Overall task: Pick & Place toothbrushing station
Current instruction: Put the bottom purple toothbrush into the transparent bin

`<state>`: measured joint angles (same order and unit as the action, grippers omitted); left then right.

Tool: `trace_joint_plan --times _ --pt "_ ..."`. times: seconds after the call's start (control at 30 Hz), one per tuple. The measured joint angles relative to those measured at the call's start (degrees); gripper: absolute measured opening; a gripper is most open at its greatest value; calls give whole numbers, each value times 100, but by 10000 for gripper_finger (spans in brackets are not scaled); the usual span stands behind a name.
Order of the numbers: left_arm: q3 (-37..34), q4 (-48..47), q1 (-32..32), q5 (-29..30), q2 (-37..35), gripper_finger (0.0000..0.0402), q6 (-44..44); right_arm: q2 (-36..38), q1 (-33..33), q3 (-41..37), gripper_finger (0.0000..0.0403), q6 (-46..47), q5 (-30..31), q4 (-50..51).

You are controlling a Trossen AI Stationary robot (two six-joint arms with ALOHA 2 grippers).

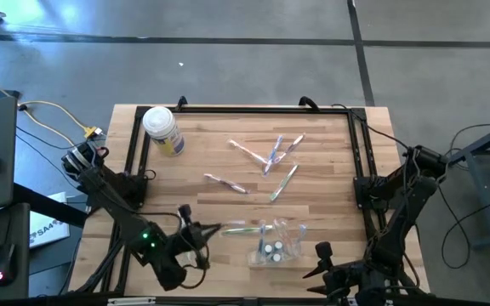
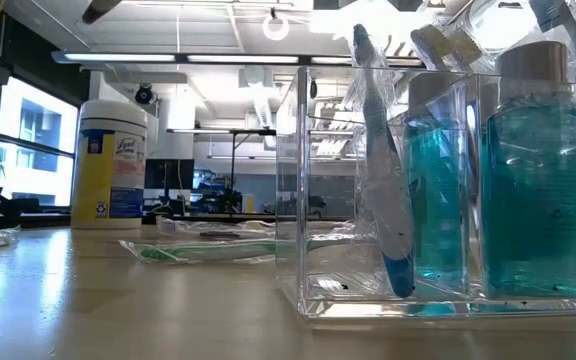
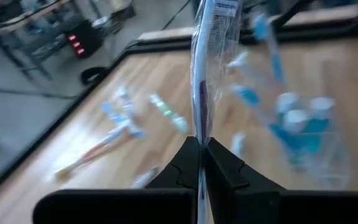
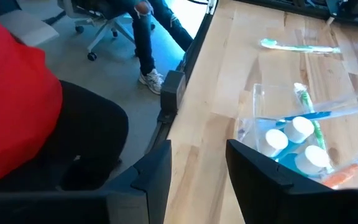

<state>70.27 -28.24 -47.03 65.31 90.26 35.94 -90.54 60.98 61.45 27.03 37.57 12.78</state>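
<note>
left gripper clamped on a wrapped toothbrush, held nearly level | clear holder near front edge, just beside | right gripper apart, empty, waiting

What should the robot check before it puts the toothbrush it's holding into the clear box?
1. Left gripper shut on the wrapped toothbrush: ok.
2. Toothbrush sticks straight out from the fingers, not slipping sideways: ok.
3. Clear holder standing upright on the table: ok.
4. Free room in the holder beside the blue bottles and the brushes already in it: cannot tell.
5. Right gripper open and holding nothing, near the holder: ok.
6. Loose toothbrushes lying away from the holder, except a green one just beside it: ok.
</note>
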Motion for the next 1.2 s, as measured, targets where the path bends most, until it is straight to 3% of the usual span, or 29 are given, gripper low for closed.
trace_joint_plan --times 0.1,0.2,0.33,0.43,0.77,0.93,1.2 --pt "-440 1581 -27 -174 0 3 -859 -2 -59 -136 146 -69 -8 -296" --pt "-842 3369 63 -843 0 3 -1959 -2 -80 -136 146 -286 -64 -566" --pt "-1392 5982 425 -2504 0 3 -3326 -2 -61 -136 146 -764 -334 -892" --pt "-1734 7420 765 -3480 143 3 -3590 -2 -49 -136 146 -921 -468 -954" --pt "-1859 9903 1470 -4886 1620 3 -3412 -2 -49 -136 146 -917 -473 -918" --pt "-1858 10229 1708 -5505 2021 3 -3026 -2 -49 -136 146 -874 -473 -917" --pt "-1853 10518 1981 -5753 2485 3 -2512 -2 -49 -136 146 -884 -473 -920"
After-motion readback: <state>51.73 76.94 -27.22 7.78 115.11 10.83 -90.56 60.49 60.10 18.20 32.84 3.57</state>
